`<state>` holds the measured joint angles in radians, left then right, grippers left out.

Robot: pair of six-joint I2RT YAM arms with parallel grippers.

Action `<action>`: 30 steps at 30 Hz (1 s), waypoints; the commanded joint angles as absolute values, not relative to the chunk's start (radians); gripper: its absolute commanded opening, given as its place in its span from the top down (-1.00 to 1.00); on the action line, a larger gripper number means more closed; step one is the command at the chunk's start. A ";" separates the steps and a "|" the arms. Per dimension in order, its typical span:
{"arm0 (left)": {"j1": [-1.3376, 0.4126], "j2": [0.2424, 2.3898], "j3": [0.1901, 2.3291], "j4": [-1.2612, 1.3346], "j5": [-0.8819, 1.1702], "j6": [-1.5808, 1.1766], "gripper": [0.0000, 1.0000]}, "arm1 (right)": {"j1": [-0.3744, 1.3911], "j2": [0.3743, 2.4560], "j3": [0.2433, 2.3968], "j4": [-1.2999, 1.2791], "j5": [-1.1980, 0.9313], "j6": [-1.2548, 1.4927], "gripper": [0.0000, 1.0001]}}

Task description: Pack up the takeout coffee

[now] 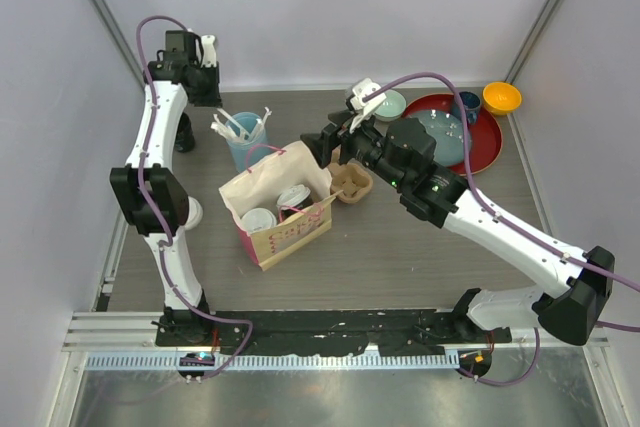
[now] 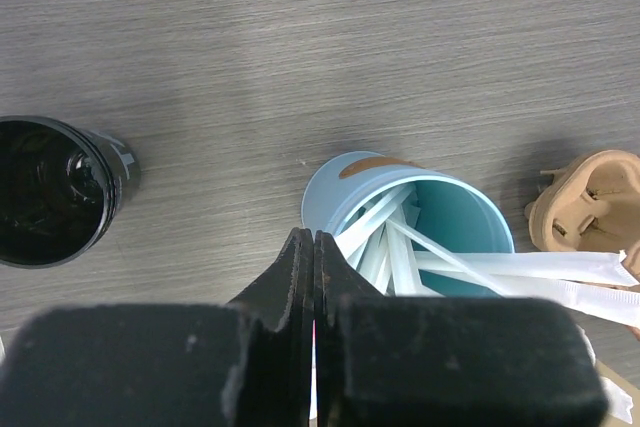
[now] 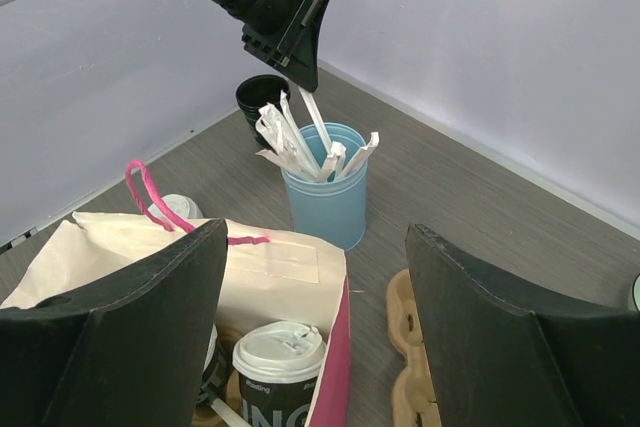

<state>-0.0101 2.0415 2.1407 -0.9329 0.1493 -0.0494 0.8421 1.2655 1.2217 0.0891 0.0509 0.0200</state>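
Takeout coffee cups [image 1: 293,197], two small black paper ones with round white plastic sip lids, stand side by side inside the cream paper bag with pink sides and handles [image 1: 292,239] at mid-table, so the step in hand looks like adding a utensil. At the far left, the left gripper [image 2: 314,239] hangs above the light-blue cup of white wrapped utensils [image 3: 330,209], its fingers pressed together on one thin white wrapped stick [image 3: 314,112] whose lower end sits in the cup. Draw that stick straight up (a slanted pull could drag its neighbours out or tip the cup), then carry it right and hand it to the right gripper. By the bag's far right corner, beside the brown moulded-pulp carrier [image 1: 350,183], the right gripper [image 3: 315,231] hovers with fingers spread wide, holding nothing; it should keep clear of the drop.
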 commanded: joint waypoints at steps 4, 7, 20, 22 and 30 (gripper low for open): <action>-0.008 1.945 2.137 -0.911 0.204 -0.054 1.00 | 0.842 1.238 1.226 0.138 0.038 0.012 -0.54; -0.015 1.904 2.132 -0.910 0.210 -0.038 1.00 | 0.841 1.232 1.226 0.138 0.032 0.011 -0.54; -0.020 1.709 2.190 -0.997 0.261 0.029 1.00 | 0.841 1.200 1.235 0.147 -0.113 -0.032 -0.54; -0.020 1.675 2.207 -1.014 0.270 0.040 1.00 | 0.842 1.216 1.294 0.144 -0.170 -0.069 -0.54; -0.020 1.470 2.214 -1.020 0.252 0.084 1.00 | 0.966 1.465 1.647 0.025 -0.114 -0.408 -0.57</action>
<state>-0.0177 1.5787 2.1818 -1.0245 0.2459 0.0498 0.9051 1.3552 1.4960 0.0360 -0.1463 -0.1864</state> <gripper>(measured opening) 0.011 0.777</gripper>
